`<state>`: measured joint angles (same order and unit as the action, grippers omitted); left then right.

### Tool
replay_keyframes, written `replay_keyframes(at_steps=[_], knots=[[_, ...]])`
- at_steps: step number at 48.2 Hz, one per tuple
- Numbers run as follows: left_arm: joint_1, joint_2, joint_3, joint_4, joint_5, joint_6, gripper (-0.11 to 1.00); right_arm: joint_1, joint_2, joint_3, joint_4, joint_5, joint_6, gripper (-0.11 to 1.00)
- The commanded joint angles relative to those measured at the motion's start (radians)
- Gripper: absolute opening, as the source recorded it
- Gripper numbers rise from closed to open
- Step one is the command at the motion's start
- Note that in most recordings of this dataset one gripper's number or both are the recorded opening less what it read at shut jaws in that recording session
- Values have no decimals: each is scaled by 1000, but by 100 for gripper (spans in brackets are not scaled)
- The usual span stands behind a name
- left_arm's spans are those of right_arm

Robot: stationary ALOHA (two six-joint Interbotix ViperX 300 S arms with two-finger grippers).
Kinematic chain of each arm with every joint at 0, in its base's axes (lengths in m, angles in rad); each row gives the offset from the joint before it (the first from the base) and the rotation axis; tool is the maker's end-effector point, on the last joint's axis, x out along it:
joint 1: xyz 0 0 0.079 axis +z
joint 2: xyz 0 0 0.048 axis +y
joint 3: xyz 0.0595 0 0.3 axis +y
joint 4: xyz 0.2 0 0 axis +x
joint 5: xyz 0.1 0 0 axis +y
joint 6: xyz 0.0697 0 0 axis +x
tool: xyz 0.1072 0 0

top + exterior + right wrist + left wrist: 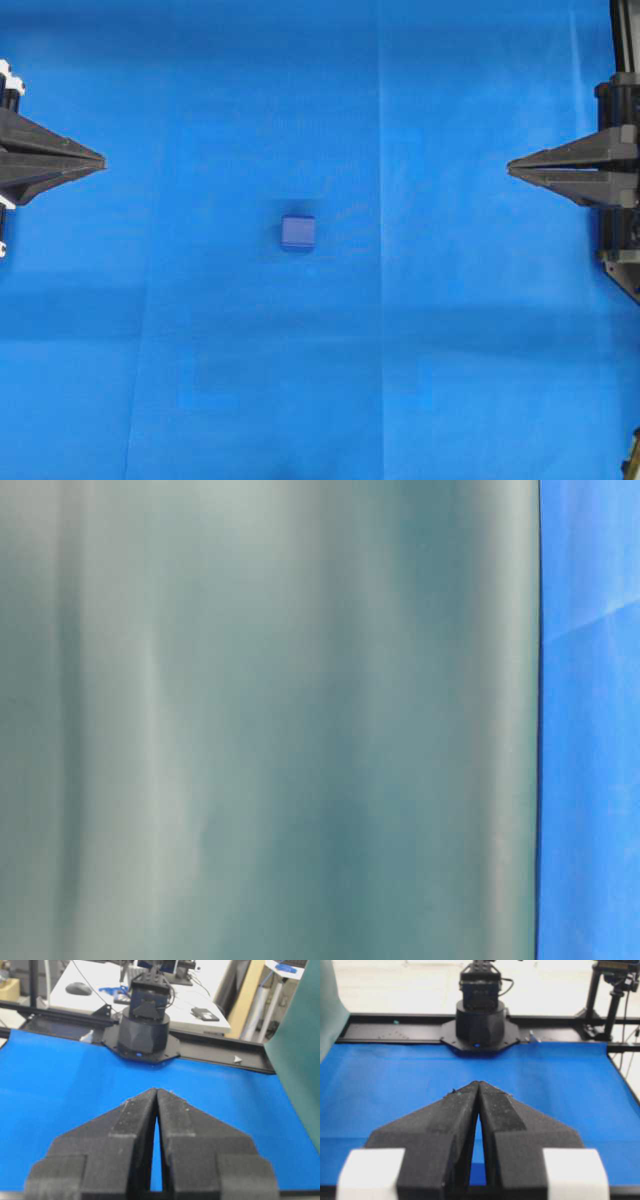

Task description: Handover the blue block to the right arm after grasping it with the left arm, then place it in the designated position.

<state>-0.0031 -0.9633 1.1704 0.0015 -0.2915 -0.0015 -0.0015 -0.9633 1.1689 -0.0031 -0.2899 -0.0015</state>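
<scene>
The blue block [298, 232] lies alone on the blue cloth [320, 380], near the middle of the overhead view. My left gripper [103, 160] sits at the left edge, pointing right, its two black fingers pressed tip to tip with nothing between them; the wrist view shows the same shut left gripper [478, 1083] and no block. At the right edge my right gripper [509, 168] points left, also shut and empty, as its own view of the right gripper [157, 1090] confirms. Both grippers are far from the block.
The opposite arm's black base [479, 1027] stands at the cloth's far edge in the left wrist view, and likewise the other base [144, 1030] in the right wrist view. A grey-green panel [270, 720] fills most of the table-level view.
</scene>
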Motion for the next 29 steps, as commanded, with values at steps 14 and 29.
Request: replay_keyframes(at_steps=[14,29], knots=[[-9,0,-20,2,5,6,0,-5,9,-28,-9,44,-6,-5],[-9,2,-20,3,12,8,1,-6,9,-29,-8,48,2,-5]])
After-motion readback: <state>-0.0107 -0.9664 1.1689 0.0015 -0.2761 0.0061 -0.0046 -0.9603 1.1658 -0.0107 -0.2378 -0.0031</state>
